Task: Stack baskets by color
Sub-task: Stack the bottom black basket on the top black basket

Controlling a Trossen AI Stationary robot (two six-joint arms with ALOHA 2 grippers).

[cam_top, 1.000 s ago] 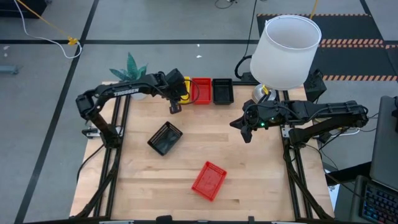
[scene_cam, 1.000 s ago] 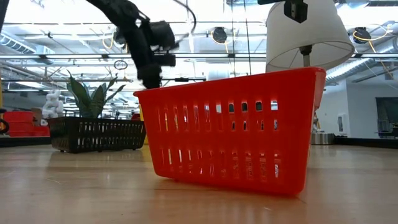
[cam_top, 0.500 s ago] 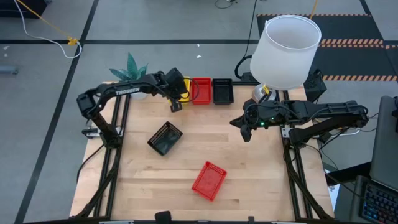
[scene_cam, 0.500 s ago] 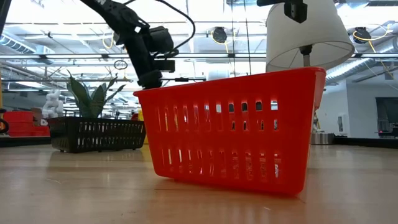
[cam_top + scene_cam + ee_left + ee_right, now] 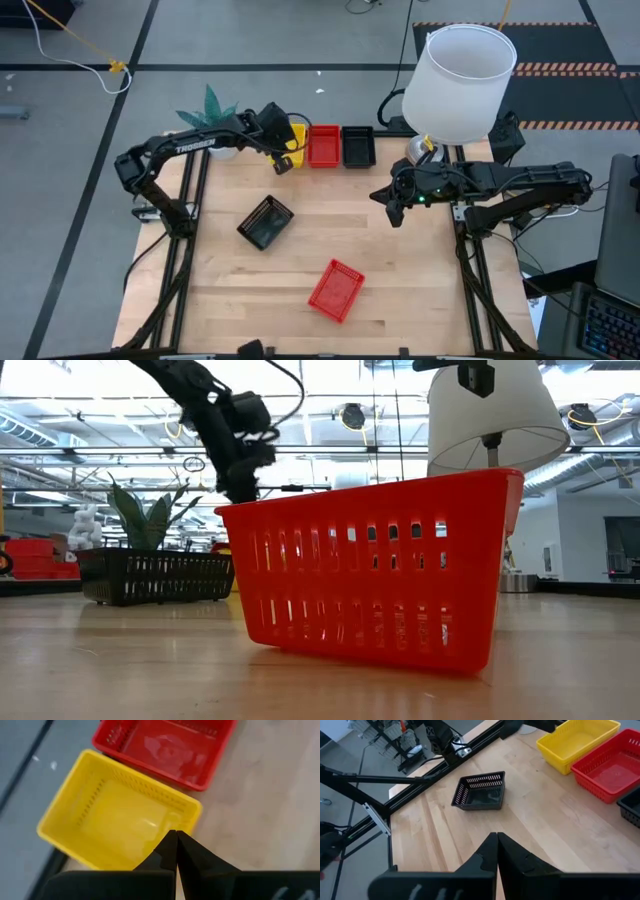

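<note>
Spanning the worktop's (image 5: 400, 290) far edge, three basket stacks (image 5: 325, 145) sit yellow, red, black. One loose black basket (image 5: 266, 221) lies left of centre, one loose red basket (image 5: 335, 290) toward the near edge. The left gripper (image 5: 284, 165), pinched shut and empty, is nearest the yellow stack; the loose black basket lies nearward with its long axis diagonal. The right gripper (image 5: 392, 213), likewise shut and empty, hovers right of centre.

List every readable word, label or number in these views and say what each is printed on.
"TROSSEN": white lettering on the left arm, high view.
No other text can be read; the baskets, lampshade and table show no lettering.
</note>
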